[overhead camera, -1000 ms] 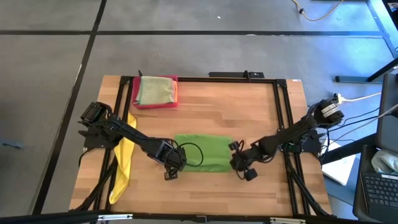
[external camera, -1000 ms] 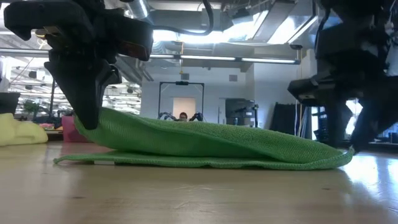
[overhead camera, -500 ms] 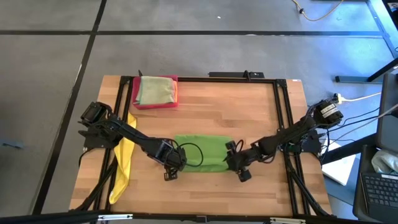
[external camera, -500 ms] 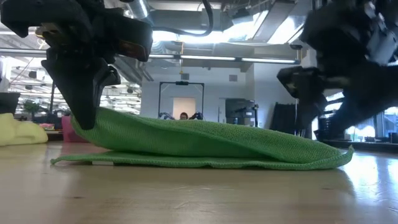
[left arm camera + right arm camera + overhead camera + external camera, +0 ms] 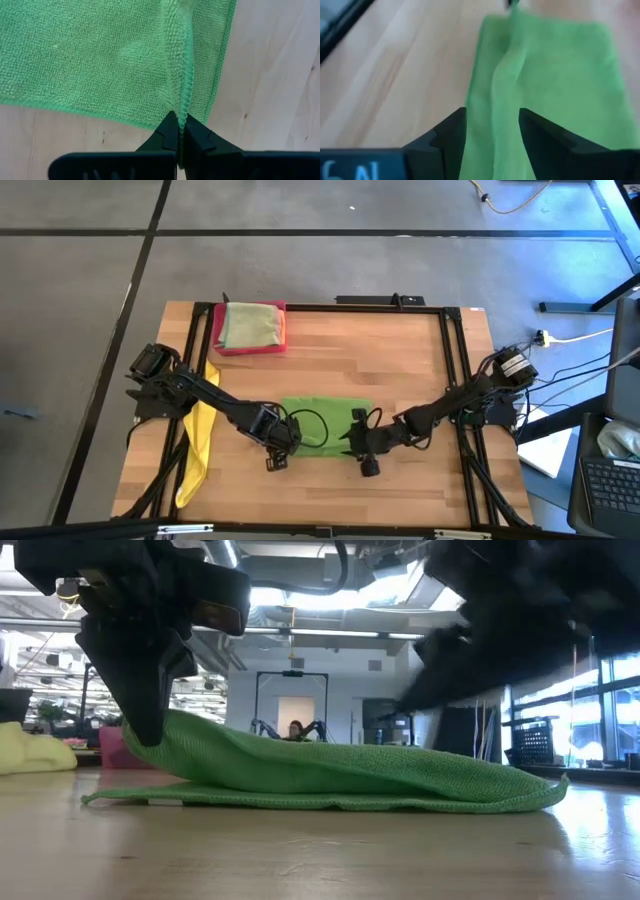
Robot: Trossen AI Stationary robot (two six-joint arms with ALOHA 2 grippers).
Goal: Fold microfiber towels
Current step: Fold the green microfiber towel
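my left gripper is pinched tight on the hemmed edge of the bright green towel, fingers pressed together with the fabric ridge running up out of them. in the high view that gripper sits at the towel's left end, lower middle of the frame; in the low view it lifts that end off the wood at the left of the frame while the rest slopes down to the right.

my right gripper stands parted, its two dark fingers either side of a raised fold of the green cloth, not squeezing it. from above it is over the towel's right end.

further out, a yellow towel drapes along the left edge of the table. at the upper left of the table a pink-red tray holds a folded pale olive-green towel.
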